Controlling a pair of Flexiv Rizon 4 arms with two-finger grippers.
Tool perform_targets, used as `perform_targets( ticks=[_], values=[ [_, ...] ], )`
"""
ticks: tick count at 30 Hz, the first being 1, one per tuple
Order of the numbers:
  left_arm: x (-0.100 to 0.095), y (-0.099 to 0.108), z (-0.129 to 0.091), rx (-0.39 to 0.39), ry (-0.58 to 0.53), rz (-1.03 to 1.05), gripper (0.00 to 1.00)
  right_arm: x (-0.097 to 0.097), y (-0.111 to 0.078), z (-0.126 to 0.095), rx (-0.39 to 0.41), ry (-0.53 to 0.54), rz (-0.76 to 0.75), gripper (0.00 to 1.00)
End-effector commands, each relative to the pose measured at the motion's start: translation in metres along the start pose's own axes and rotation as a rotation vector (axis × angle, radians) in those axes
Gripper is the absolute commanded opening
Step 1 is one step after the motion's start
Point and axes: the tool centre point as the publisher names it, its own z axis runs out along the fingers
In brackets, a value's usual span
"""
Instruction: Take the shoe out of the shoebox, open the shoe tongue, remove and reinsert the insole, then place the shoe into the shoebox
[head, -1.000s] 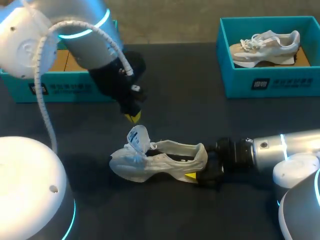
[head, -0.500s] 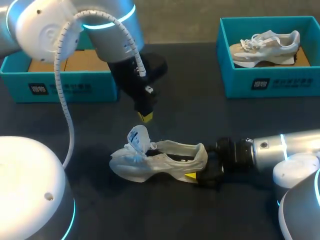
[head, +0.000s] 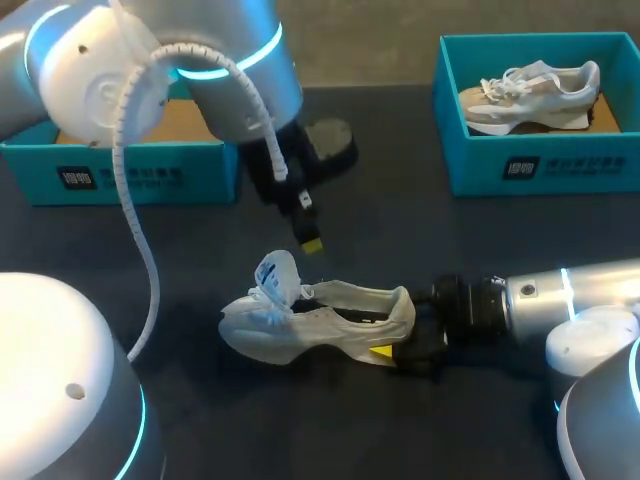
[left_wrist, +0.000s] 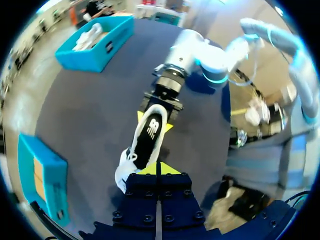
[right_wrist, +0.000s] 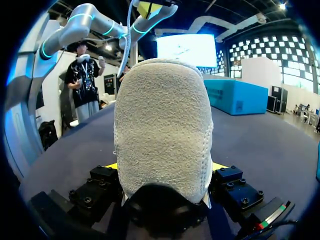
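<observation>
A white shoe (head: 300, 325) lies on the dark table, its tongue (head: 277, 274) standing up and its black insole (left_wrist: 149, 134) showing inside. My right gripper (head: 398, 335) is shut on the shoe's heel (right_wrist: 162, 130), one finger on each side. My left gripper (head: 312, 243) hangs shut and empty well above the shoe's opening, a little behind the tongue. In the left wrist view its yellow tips (left_wrist: 159, 169) sit together by the front of the shoe's opening. The teal shoebox (head: 130, 165) stands at the back left.
A second teal box (head: 540, 165) at the back right holds another pale shoe (head: 530, 92). Bare dark table lies between the two boxes and in front of the shoe.
My left arm has swung to the right, bringing its shut gripper from behind the tongue to over the shoe's opening. The shoe and right arm have kept still.
</observation>
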Motion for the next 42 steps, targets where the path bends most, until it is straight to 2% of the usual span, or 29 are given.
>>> perform_targets(
  ticks=[1,4,5,16,17,21,32,37,42],
  values=[
    [-0.008,-0.014,0.015,-0.034,0.054,0.254,0.00,0.001,0.002,0.000,0.006,0.000,0.001,0.00],
    [-0.010,-0.016,0.020,-0.029,0.068,0.343,0.00,0.001,0.002,0.000,0.006,0.000,0.001,0.00],
    [-0.012,-0.017,0.023,-0.064,0.018,0.306,0.00,0.001,0.002,0.000,0.006,0.000,0.001,0.00],
    [-0.012,-0.017,0.023,-0.064,0.018,0.306,0.00,0.001,0.002,0.000,0.006,0.000,0.001,0.00],
    [-0.012,-0.020,0.029,-0.074,0.001,0.328,0.00,0.001,0.002,0.000,0.006,0.000,0.001,0.00],
    [-0.016,-0.025,0.054,-0.050,0.050,0.380,0.00,0.001,0.002,0.000,0.006,0.000,0.001,0.00],
    [-0.028,-0.031,0.112,-0.095,0.124,0.425,0.00,0.001,0.002,0.000,0.006,0.000,0.001,0.00],
    [-0.026,-0.027,0.123,-0.081,0.139,0.422,0.00,0.001,0.002,0.000,0.006,0.000,0.001,0.00],
    [-0.024,-0.024,0.119,-0.090,0.125,0.421,0.00,0.001,0.002,0.000,0.006,0.000,0.001,0.00]
  ],
)
